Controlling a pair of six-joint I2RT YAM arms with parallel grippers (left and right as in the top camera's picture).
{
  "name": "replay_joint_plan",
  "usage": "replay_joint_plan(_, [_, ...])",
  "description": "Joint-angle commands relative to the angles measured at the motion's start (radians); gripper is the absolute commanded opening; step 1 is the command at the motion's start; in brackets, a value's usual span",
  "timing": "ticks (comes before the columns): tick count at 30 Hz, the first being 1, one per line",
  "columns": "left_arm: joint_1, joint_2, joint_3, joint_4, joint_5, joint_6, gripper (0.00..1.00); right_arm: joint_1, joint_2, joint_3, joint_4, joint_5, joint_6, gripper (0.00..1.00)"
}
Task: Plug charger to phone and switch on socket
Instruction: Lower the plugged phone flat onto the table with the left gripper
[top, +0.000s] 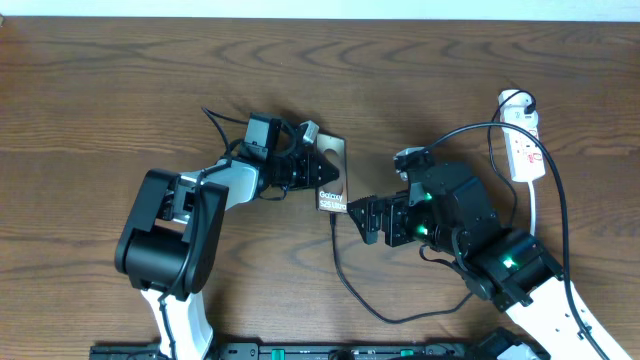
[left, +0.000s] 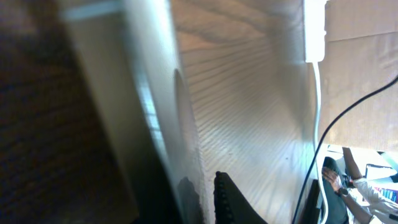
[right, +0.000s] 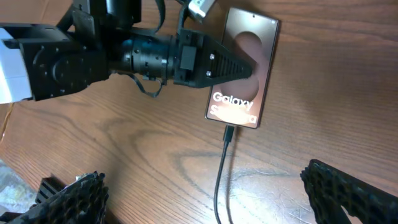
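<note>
The phone (top: 333, 178) lies at the table's middle, its lettering facing the front. My left gripper (top: 318, 172) is shut on its left edge, one finger across its face, as the right wrist view (right: 231, 65) shows. The charger's thin black cable (top: 345, 275) has its tip in the phone's near end (right: 229, 132) and loops toward the front. My right gripper (top: 365, 220) is open and empty just short of that end, fingers wide either side of the cable (right: 214, 199). The white socket (top: 523, 145) lies at the far right with a black plug (top: 522, 101) in it.
The socket's white cord (top: 538, 215) and a black cable run down the right side past my right arm. In the left wrist view the phone's edge (left: 149, 106) fills the left half and the socket (left: 314, 31) shows at the top right.
</note>
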Motion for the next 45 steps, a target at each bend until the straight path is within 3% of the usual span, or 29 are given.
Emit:
replay_joint_plan(1, [-0.002, 0.045, 0.013, -0.004, 0.005, 0.009, 0.22, -0.003, 0.019, 0.017, 0.004, 0.015, -0.014, 0.99])
replay_joint_plan(9, [-0.002, 0.053, 0.013, -0.009, 0.006, 0.005, 0.28, -0.003, 0.031, 0.017, 0.003, 0.015, -0.014, 0.99])
replay_joint_plan(15, [-0.001, 0.053, 0.013, -0.015, 0.005, 0.005, 0.46, -0.003, 0.031, 0.017, -0.001, 0.015, -0.014, 0.99])
replay_joint_plan(18, [-0.001, 0.053, 0.013, -0.015, 0.002, 0.006, 0.49, -0.003, 0.031, 0.017, -0.005, 0.015, -0.014, 0.99])
replay_joint_plan(29, [-0.001, 0.053, 0.013, -0.25, -0.343, 0.005, 0.51, -0.003, 0.031, 0.017, -0.056, 0.015, -0.014, 0.99])
replay_joint_plan(31, [-0.002, 0.053, 0.013, -0.293, -0.396, 0.005, 0.58, -0.003, 0.031, 0.017, -0.052, 0.015, -0.014, 0.99])
replay_joint_plan(45, [-0.001, 0.053, 0.013, -0.309, -0.414, 0.006, 0.64, -0.003, 0.031, 0.017, -0.045, 0.016, -0.014, 0.99])
